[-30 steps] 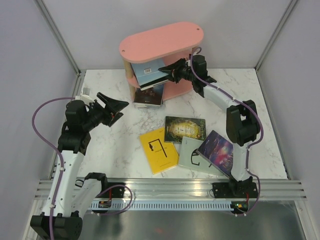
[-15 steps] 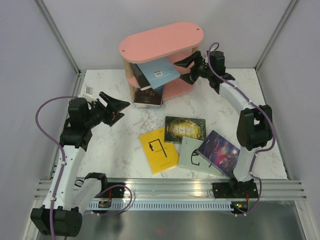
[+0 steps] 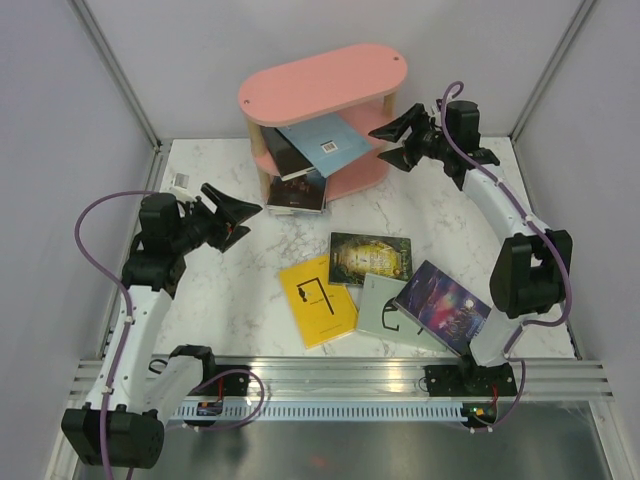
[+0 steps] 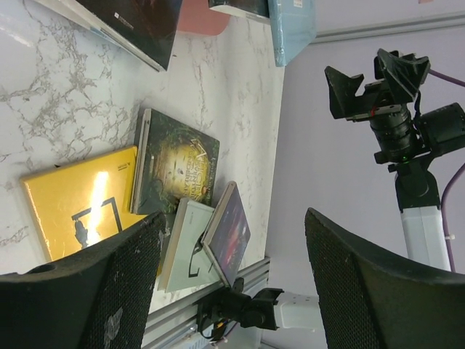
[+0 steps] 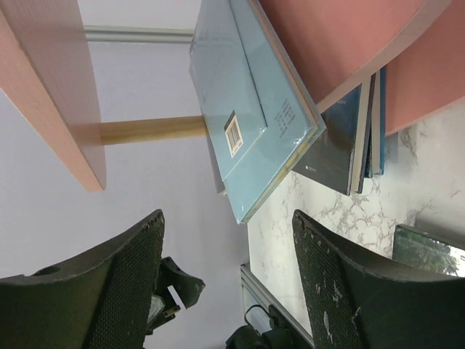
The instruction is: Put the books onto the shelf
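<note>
Two sets of fingers stand spread wide with nothing between them. The right fingers [image 5: 341,291] hang in the air just right of the shelf [image 3: 320,85], pointing left at its middle tier and touching no book. The left fingers [image 4: 109,291], equally released, hover above the left part of the desk [image 3: 240,290], well apart from the shelf and aimed right, toward the loose books.

On the middle tier, a blue book [image 3: 325,143] lies tilted with its barcode side up, one corner jutting out past the pink board on the near side. A dark book [image 3: 285,155] lies beside it on the left, also slanted. Below them, another dark-covered book [image 3: 300,190] pokes out of the lowest tier toward the near side.

Four books lie flat on the desk, nearer than the shelf. The dark green-gold book [image 3: 370,258] is closest to the shelf. The yellow book [image 3: 318,300] lies near-left of it, their corners meeting. The pale grey-green book [image 3: 385,310] lies near-right, and the purple galaxy book [image 3: 440,300] rests on its right part, propped up at a slant.
</note>
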Controlling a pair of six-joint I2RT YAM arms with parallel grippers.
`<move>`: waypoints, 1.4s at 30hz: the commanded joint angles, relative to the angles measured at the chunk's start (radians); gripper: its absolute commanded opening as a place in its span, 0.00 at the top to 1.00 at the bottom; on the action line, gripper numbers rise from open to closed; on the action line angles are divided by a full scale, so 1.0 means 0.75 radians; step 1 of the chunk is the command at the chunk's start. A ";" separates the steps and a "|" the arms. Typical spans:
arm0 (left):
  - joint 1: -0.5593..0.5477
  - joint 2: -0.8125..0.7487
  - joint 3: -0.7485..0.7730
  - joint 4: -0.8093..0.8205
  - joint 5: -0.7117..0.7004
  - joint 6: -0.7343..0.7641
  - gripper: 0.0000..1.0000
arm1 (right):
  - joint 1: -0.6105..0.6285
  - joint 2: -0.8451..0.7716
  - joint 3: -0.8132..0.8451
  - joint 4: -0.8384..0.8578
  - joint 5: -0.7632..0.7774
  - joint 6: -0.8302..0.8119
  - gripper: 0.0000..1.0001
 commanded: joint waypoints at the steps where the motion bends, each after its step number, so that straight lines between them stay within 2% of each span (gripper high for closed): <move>1: 0.008 -0.063 0.021 0.044 0.055 0.004 0.20 | -0.004 -0.036 0.002 -0.011 0.001 -0.043 0.26; 3: 0.008 -0.094 0.007 0.042 0.061 -0.016 0.20 | -0.017 -0.026 0.002 -0.015 0.038 -0.051 0.35; 7: 0.008 -0.153 -0.026 0.034 0.082 -0.059 0.20 | -0.049 0.002 -0.002 -0.025 0.087 -0.045 0.43; 19: 0.008 -0.294 -0.040 -0.122 0.106 -0.037 0.21 | -0.023 0.180 0.133 -0.015 0.153 0.010 0.46; 36: 0.008 -0.268 -0.016 -0.185 0.116 0.041 0.21 | 0.135 0.352 0.274 0.036 0.202 0.100 0.50; 40: 0.008 -0.260 -0.010 -0.185 0.116 0.057 0.21 | 0.163 0.395 0.356 0.034 0.208 0.131 0.54; 42: 0.008 -0.252 -0.006 -0.183 0.116 0.063 0.21 | 0.186 0.426 0.421 0.030 0.210 0.147 0.60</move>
